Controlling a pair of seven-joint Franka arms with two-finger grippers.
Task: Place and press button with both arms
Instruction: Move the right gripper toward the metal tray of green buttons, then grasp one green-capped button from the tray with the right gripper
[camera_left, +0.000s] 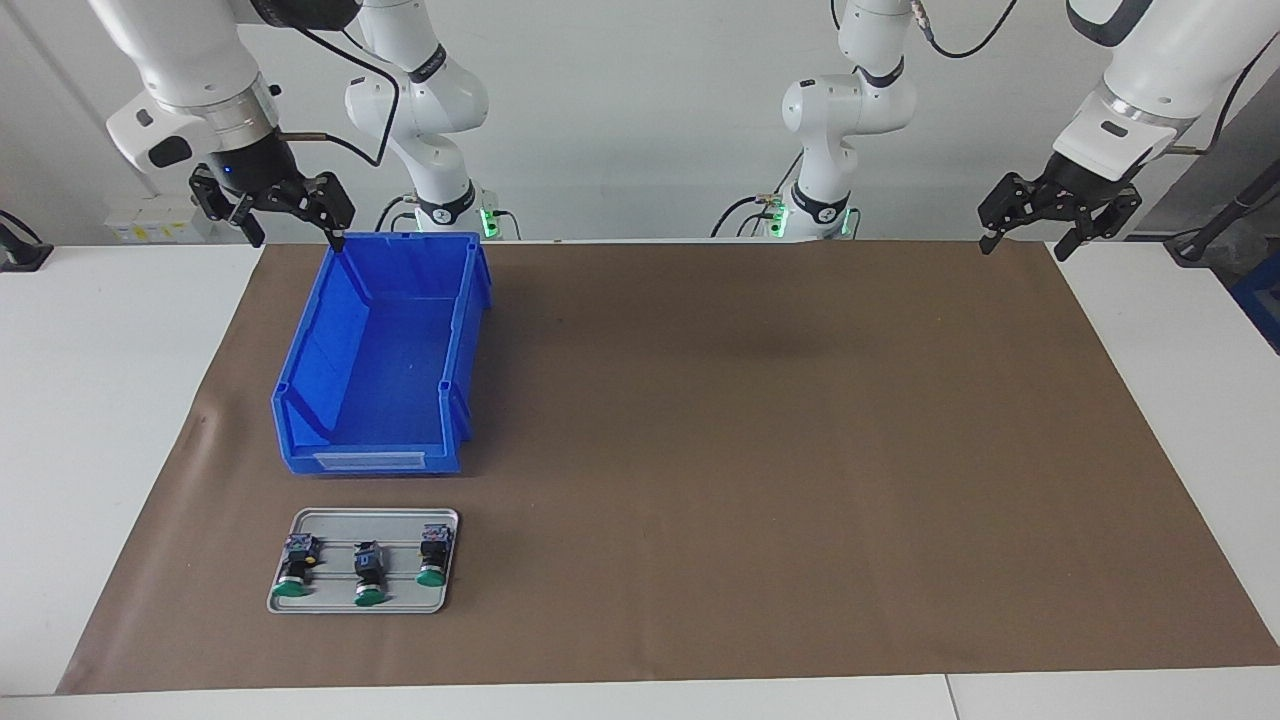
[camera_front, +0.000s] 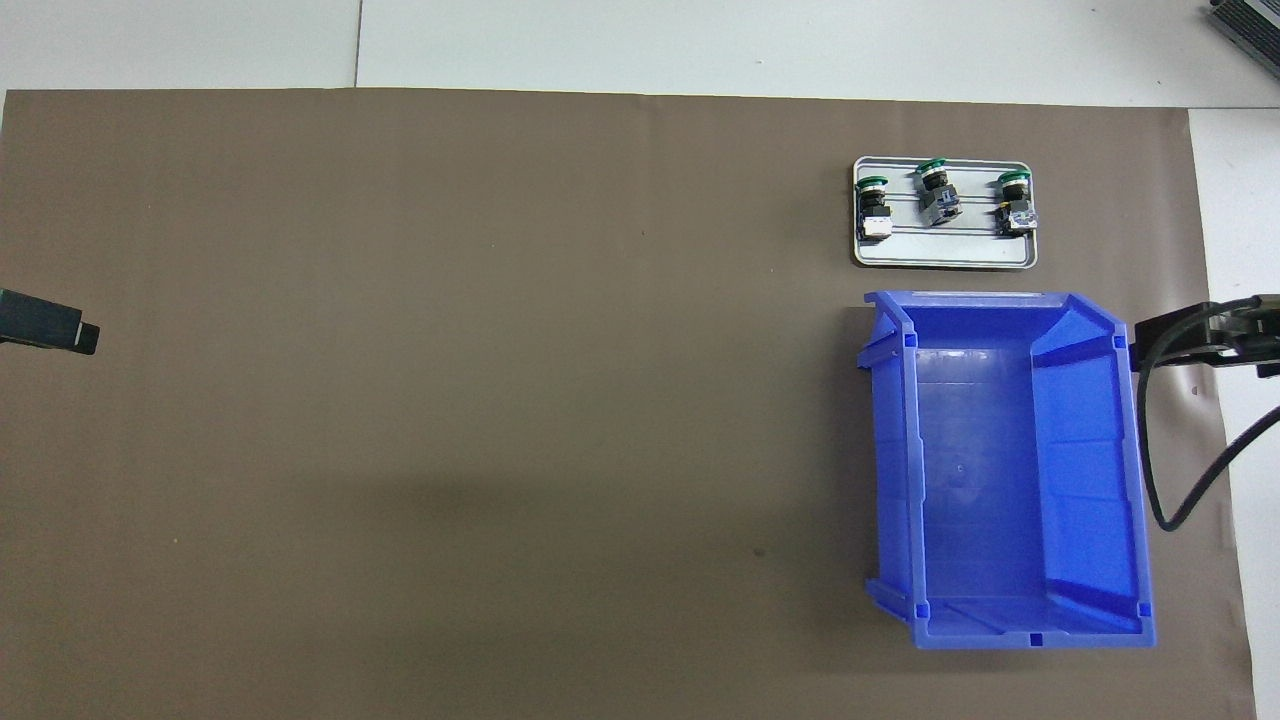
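Buttons, three alike (camera_left: 369, 573), lie on one grey tray (camera_left: 300, 520) near the brown-papered white surface (camera_left: 800, 450)'s edge farthest from me, beside one blue bin (camera_left: 300, 400). White wall stands at my back. My left end effector (camera_left: 1058, 222) and right end effector (camera_left: 272, 212) hang open, holding nothing.

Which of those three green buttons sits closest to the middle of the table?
The button at the tray's end toward the left arm; the other two lie nearer the table's edge.
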